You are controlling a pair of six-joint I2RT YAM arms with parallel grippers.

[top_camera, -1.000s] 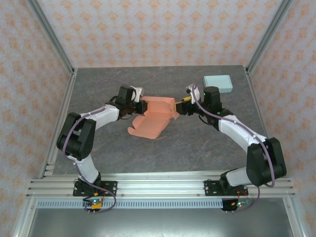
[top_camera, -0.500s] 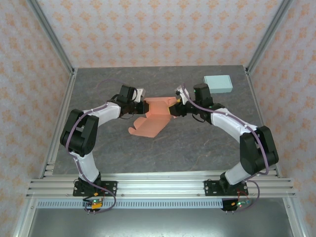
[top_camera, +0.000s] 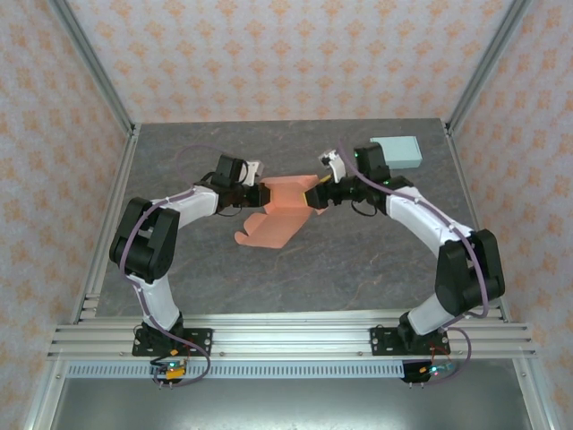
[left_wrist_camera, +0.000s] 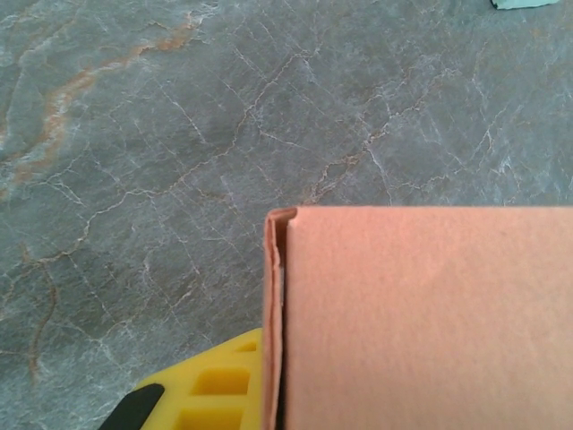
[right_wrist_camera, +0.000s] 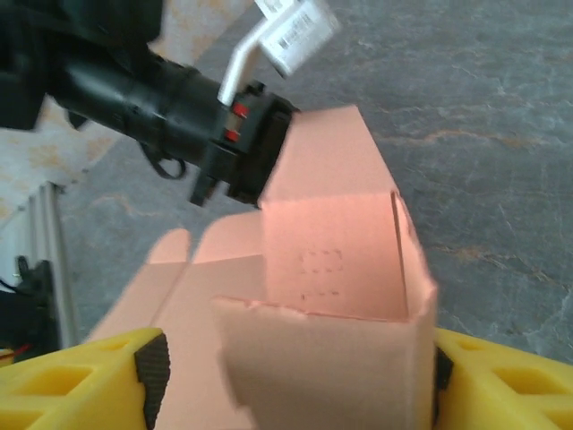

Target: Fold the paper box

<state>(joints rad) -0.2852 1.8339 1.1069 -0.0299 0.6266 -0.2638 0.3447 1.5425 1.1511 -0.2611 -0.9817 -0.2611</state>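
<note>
Paper box [top_camera: 286,199] mid-desk [top_camera: 295,278], half formed: walls up, lid panel flat on near side. Left claw [top_camera: 259,194] clamped on box's left wall. Right claw [top_camera: 314,196] spread open astride right wall. Judging closing unfinished.

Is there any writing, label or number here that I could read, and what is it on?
White tag on the left arm: dark print, too blurred to read.
Paper box: no words, only faint dashed outlines.
No text here can be read.
</note>
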